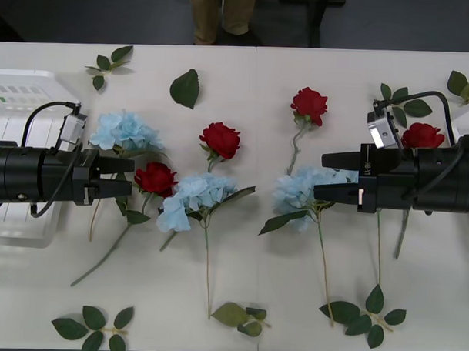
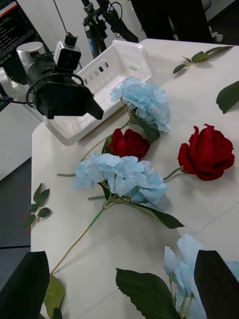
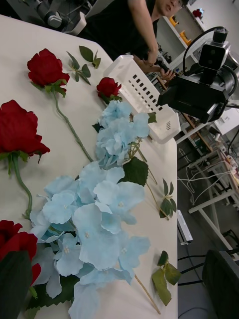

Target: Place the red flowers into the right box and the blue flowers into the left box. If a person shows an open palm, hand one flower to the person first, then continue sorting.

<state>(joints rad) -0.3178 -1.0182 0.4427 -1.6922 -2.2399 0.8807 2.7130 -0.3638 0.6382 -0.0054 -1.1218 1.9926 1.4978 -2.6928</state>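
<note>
Nothing sorted yet: four red flowers [image 1: 220, 139] and four blue flowers [image 1: 195, 197] lie on the surface [image 1: 292, 301]; left box [image 1: 21, 99] empty. Left gripper [image 1: 123, 177] and right gripper [image 1: 327, 176] hover wide, holding nothing.

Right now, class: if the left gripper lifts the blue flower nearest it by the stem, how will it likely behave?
Held by the left gripper, the blue flower probably droops: big head, thin stem. It looks light, likely fabric. Its leaves may snag the neighbouring red rose.
</note>
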